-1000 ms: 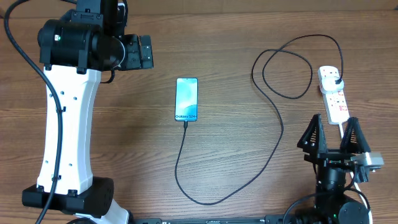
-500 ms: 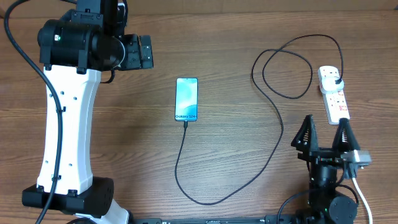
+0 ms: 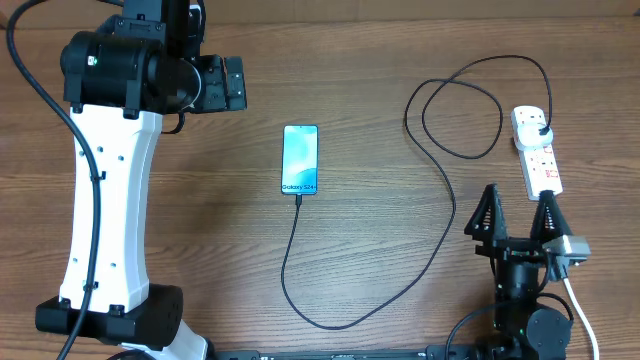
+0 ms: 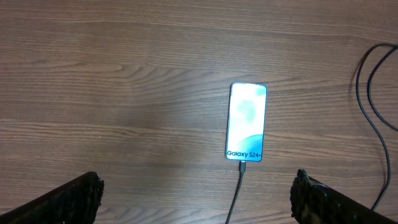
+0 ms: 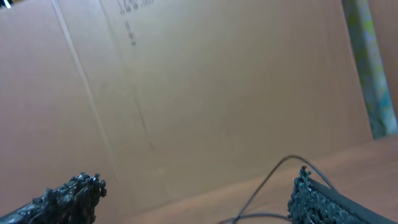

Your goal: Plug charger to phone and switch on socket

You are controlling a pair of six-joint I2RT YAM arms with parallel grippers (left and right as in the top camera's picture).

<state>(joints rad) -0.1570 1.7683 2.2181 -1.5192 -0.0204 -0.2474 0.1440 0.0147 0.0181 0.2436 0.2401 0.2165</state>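
1. The slim rectangular smartphone [image 3: 300,160] with the lit light blue screen lies flat near the middle of the overhead frame, its "Galaxy S24" text at the lower end. In the left wrist view the smartphone [image 4: 247,121] sits right of centre.
2. The long thin black charger cable [image 3: 453,210] has its small plug tip [image 3: 299,201] in the phone's lower end. From there it drops toward the bottom of the frame, swings up the right half and coils in a loop at the upper right.
3. The cable's black plug [image 3: 541,128] sits in a white adapter on the white elongated power strip [image 3: 536,155] at the right edge. The strip has small red switch marks, too small to tell on from off.
4. The strip's thick white cord [image 3: 578,305] runs down to the lower right corner.
5. The right pincer [image 3: 517,192] stands just below the strip, spread wide and holding nothing.
6. The left pincer [image 4: 196,176], in the upper left of the overhead frame, is also spread wide and empty, well apart from the phone.
7. All of this rests on the brown wood-grain counter [image 3: 380,80].
8. The right wrist view faces a brown cardboard sheet [image 5: 186,74].
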